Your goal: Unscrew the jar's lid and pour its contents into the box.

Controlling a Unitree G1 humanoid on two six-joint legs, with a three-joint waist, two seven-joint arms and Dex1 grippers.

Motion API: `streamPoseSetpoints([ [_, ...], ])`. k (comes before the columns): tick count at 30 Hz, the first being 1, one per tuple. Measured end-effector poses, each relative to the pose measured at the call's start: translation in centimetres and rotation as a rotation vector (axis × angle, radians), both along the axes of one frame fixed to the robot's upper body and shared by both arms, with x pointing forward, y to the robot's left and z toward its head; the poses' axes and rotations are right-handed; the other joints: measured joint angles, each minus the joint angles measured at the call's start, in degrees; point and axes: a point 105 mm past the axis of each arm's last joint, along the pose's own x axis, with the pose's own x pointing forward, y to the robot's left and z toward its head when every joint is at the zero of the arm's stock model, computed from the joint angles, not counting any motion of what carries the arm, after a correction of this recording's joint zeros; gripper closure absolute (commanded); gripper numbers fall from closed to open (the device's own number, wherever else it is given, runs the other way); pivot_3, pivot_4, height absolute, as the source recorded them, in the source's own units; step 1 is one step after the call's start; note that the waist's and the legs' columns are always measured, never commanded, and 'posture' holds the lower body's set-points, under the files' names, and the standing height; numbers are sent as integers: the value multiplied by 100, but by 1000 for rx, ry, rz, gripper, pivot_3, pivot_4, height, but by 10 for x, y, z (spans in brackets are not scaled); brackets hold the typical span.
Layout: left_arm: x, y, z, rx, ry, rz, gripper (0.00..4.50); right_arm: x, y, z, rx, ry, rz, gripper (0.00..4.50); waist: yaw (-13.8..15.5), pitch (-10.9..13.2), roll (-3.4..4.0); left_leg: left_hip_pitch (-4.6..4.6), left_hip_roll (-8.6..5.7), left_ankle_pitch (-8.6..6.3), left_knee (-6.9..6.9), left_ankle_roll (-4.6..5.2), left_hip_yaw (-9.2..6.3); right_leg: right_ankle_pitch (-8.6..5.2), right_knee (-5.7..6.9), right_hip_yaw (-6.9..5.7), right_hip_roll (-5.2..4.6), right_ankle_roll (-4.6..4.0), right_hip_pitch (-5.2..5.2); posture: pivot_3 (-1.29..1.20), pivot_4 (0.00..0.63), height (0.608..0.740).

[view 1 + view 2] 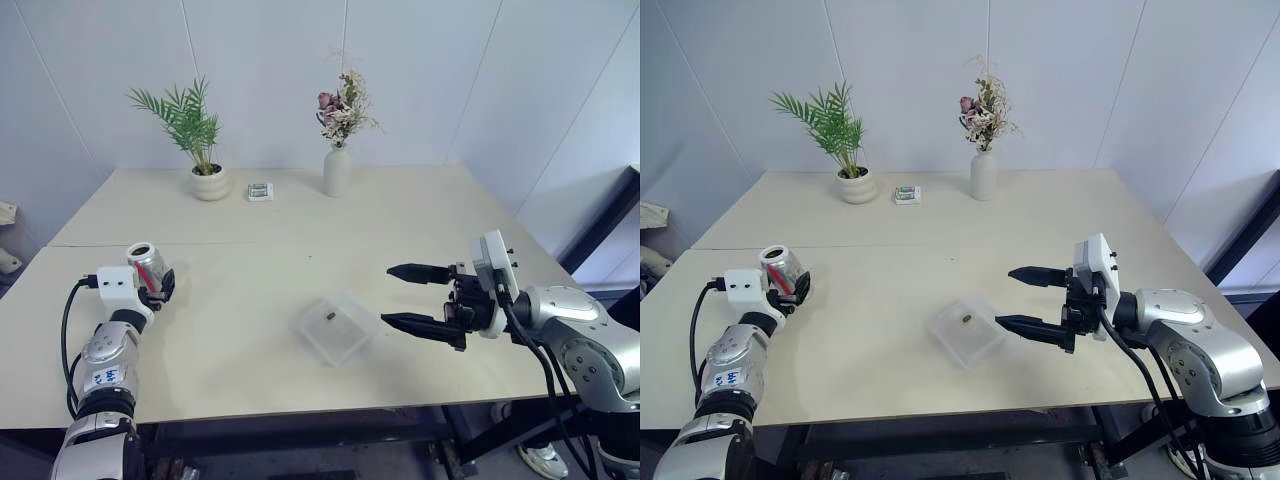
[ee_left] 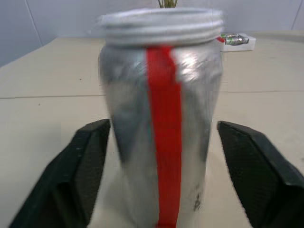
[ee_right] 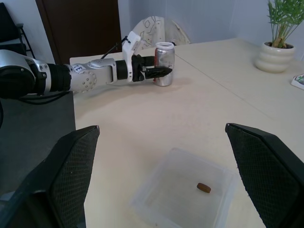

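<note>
Staged lab or test room: plain white panel walls (image 1: 250, 70), bare table (image 1: 250, 210), decorative plant (image 1: 190, 125).

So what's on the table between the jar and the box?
Nothing: in the right wrist view the stretch from the jar to the box is bare tabletop. The head views show the same.
</note>
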Motion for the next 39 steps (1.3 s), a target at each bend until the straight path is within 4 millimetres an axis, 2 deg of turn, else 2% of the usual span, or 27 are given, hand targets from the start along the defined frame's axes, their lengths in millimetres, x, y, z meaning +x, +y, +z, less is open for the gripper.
streamPoseSetpoints([
  [6, -8, -4, -5, 16, -11, -19, 15, -2, 0, -2, -3, 24, 6, 0, -1, 0, 0, -1, 3, 0, -9, 0, 0, 1, -10, -1, -1, -2, 0, 0, 150, 740],
  [9, -21, -2, 0, 43, -39, -20, 15, -6, -1, -6, -13, 50, 12, 0, -14, 0, 0, -1, 8, -4, -16, 0, 3, 2, -23, -1, -4, -3, 0, 0, 150, 740],
  [13, -43, 1, -1, 77, -35, -19, 15, -7, -3, -8, -17, 79, 14, 0, -9, -1, 0, -1, 13, -4, -24, 0, 2, 3, -32, -2, -6, -6, 0, 0, 150, 740],
  [18, -80, 3, 6, 131, -45, -11, 15, -11, -9, -12, -34, 114, 11, 0, -4, -3, -2, 0, 31, -5, -42, -1, 3, 5, -54, -5, -13, -22, 2, 0, 150, 740],
  [21, -101, -3, 10, 176, -34, -46, 15, -14, -13, -12, -42, 123, 17, 0, -4, -4, -2, 1, 50, -6, -49, -2, 7, -22, -64, -5, -16, -75, 2, 0, 150, 740],
  [22, -107, -8, 13, 192, -31, -83, 15, -14, -14, -11, -48, 122, 15, 0, -5, -4, -1, 2, 52, -6, -52, -2, 10, -42, -68, -5, -15, -115, 2, 0, 150, 740],
  [25, -118, -21, 25, 245, -25, -196, 15, -15, -19, -9, -66, 117, 13, 0, -7, -4, -1, 2, 70, -6, -54, -4, 16, -38, -81, -5, -7, -135, 2, 0, 150, 740],
  [29, -141, -63, 40, 412, 67, -623, 15, -5, -33, -5, -67, 71, -51, 0, -21, -12, 3, 3, 88, -21, -77, -34, 56, -20, -124, -7, 3, -164, 2, 0, 150, 740],
  [33, -161, -95, 34, 531, 149, -956, 15, -6, -36, -9, -110, 35, -28, 0, -37, -25, 28, 4, 96, -11, -104, -17, 100, -20, -150, -3, 5, -166, -3, 0, 150, 740],
  [36, -172, -102, 26, 582, 188, -1096, 15, -8, -36, -15, -138, 17, -14, 0, -65, -24, 27, 0, 101, -16, -107, -3, 120, -22, -153, -3, 9, -167, -16, 0, 150, 740],
  [39, -165, -91, 36, 615, 163, -1073, 15, -11, -34, -18, -174, -28, 15, 0, -66, -24, 28, 0, 101, -17, -102, -2, 124, -24, -146, -3, 15, -162, -21, 0, 150, 740],
])
